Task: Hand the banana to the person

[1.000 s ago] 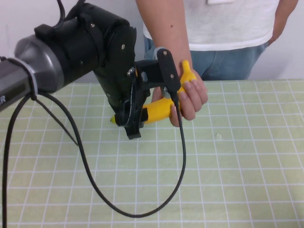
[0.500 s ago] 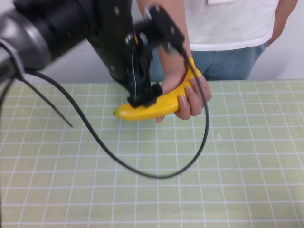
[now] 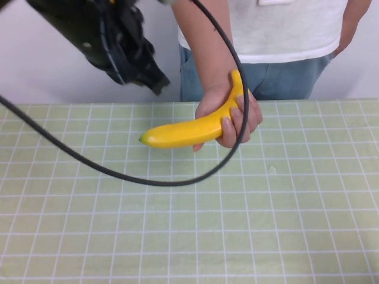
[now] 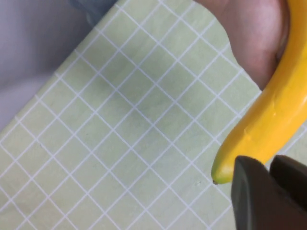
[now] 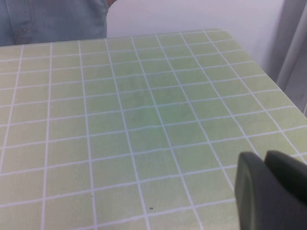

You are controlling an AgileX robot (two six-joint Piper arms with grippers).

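**Banana in the person's hand, left gripper raised clear of it**

The left gripper (image 3: 155, 83) hangs high over the far left of the table (image 3: 189, 236), tilted down toward the person, apart from the banana; its dark fingers (image 4: 254, 196) lie pressed together and hold nothing. A black cable (image 3: 177, 177) loops down from that arm, across the green grid mat and up past the person's wrist.

The banana (image 3: 189, 130) lies nearly level above the mat near the far edge, its blunt tip pointing left, its stem up. The person (image 3: 278, 35) stands behind the far edge; their hand (image 3: 231, 115) wraps the banana's right half.

The right gripper (image 5: 268, 191) hovers low over bare mat near the right edge, fingers together. The near and right mat lie open.
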